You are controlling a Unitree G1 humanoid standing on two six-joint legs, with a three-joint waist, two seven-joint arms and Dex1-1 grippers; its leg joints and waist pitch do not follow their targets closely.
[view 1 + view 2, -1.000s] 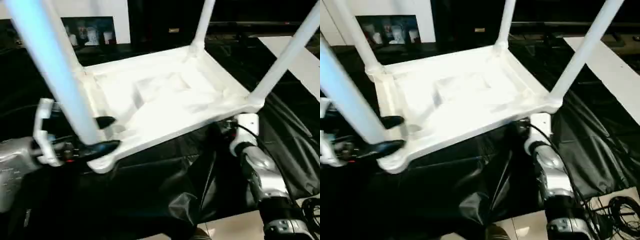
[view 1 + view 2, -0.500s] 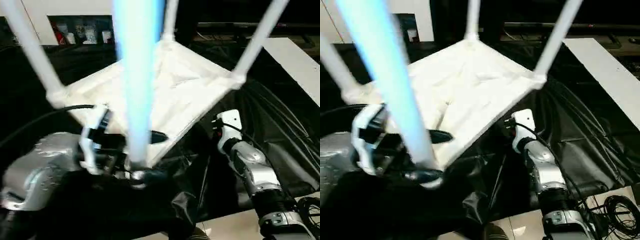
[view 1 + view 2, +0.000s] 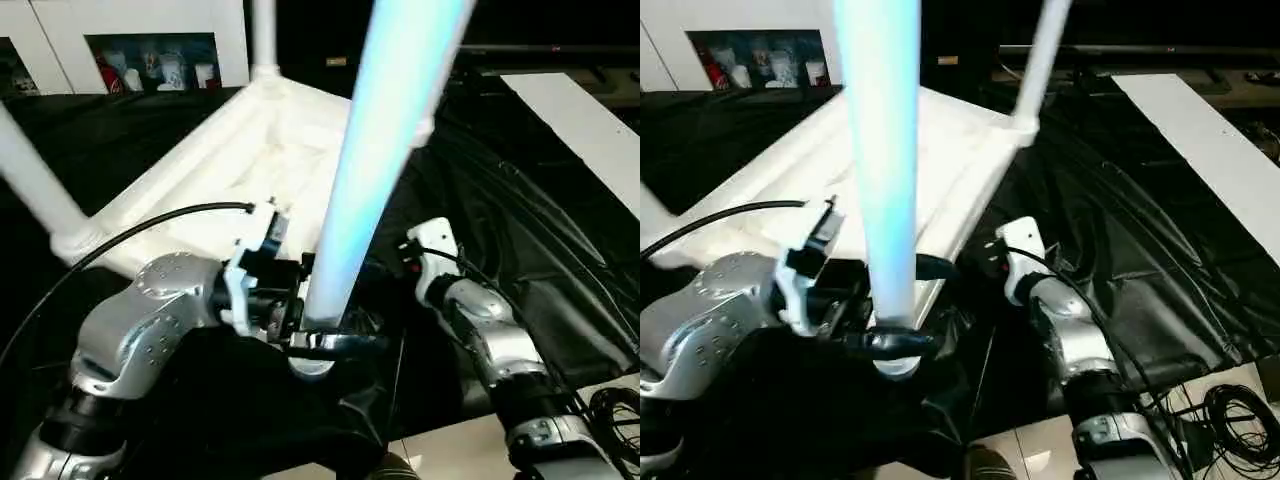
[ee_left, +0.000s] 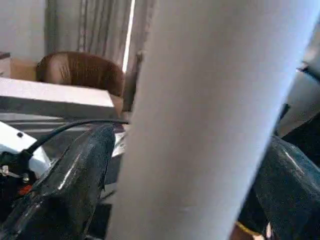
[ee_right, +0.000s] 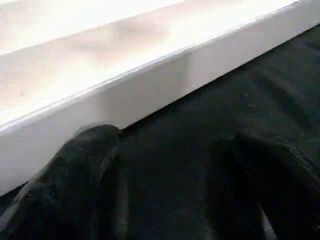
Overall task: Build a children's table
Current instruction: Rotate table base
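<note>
Left fingers: your left gripper [image 3: 322, 318] sat at about 6 o'clock in the head views, its two black fingers [image 4: 70, 185] spread wide with the near leg between them. The left wrist view showed one finger on each side of the white tube; I could not tell whether the pads pressed it.

Near leg: the leg [image 3: 375, 150] rose from its corner socket [image 3: 313, 362], right at your left fingers, towards 12 o'clock and tilted slightly to 1 o'clock.

Right fingers: your right gripper [image 5: 165, 190] was spread wide with nothing in it. Its fingers [image 5: 65, 185] lay over the black sheet, just beside the tabletop's side wall [image 5: 150, 90]. In the head views your right forearm [image 3: 490, 345] reached in from 5 o'clock.

Tabletop: the white tabletop [image 3: 215, 185] lay underside up, running from the near corner at 6 o'clock back towards 11 o'clock.

Other legs: you had a second leg [image 3: 30, 180] standing at 9 o'clock, a third [image 3: 264, 35] at the far corner near 12 o'clock, and a fourth [image 3: 1045, 55] at 1 o'clock.

Black sheet: a crumpled black sheet [image 3: 520, 210] covered the ground under the tabletop and out towards 3 o'clock.

Far background: a white board [image 3: 575, 125] lay at 2 o'clock, and a shelf with small items [image 3: 150, 65] stood at 11 o'clock.
</note>
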